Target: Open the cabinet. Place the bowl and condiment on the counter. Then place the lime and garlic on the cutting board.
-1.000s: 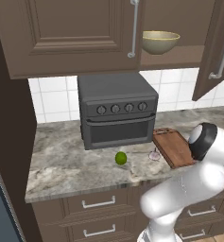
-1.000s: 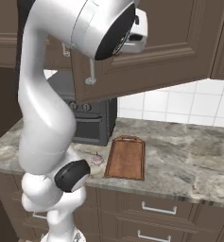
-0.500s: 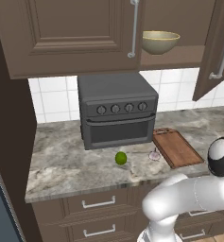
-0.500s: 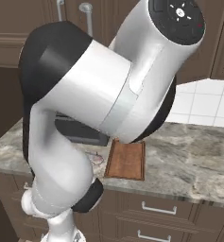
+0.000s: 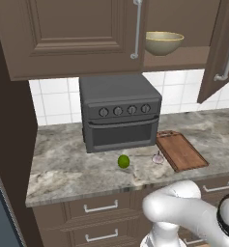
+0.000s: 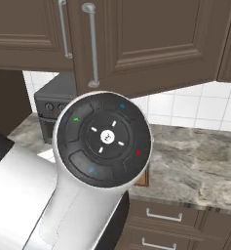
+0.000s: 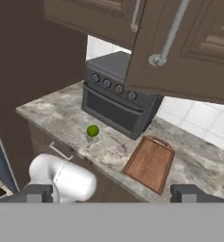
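Swung down and back within a second, the arm now sits low before the lower drawers (image 5: 100, 208) in the left base view, where a moment ago its elbow rose beside the board; in the right base view its round dark end cap has turned to face the camera. On the worktop (image 5: 63, 166) nothing has shifted.

From the hand view, the fingers (image 7: 112, 193) stand wide apart with nothing between them, well back from the worktop and looking down on it from a distance.

The cabinet (image 5: 77, 34) hangs above a dark grey toaster oven (image 5: 120, 112). Its right door (image 5: 224, 46) stands swung open, and the bowl (image 5: 164, 42) rests on the shelf inside, just right of the closed left door's bar handle (image 5: 136, 29). The condiment cannot be made out.

The lime (image 5: 123, 161) lies on the worktop in front of the oven, near the front edge. The garlic (image 5: 157, 158) lies to its right, just beside the left edge of the board (image 5: 180, 151) but not on it. The board sits bare, angled slightly, to the right of the oven. White tiles (image 5: 53, 99) back the worktop.

In the hand view the lime (image 7: 92, 131), garlic (image 7: 122, 150) and board (image 7: 150, 163) line up in the same order.
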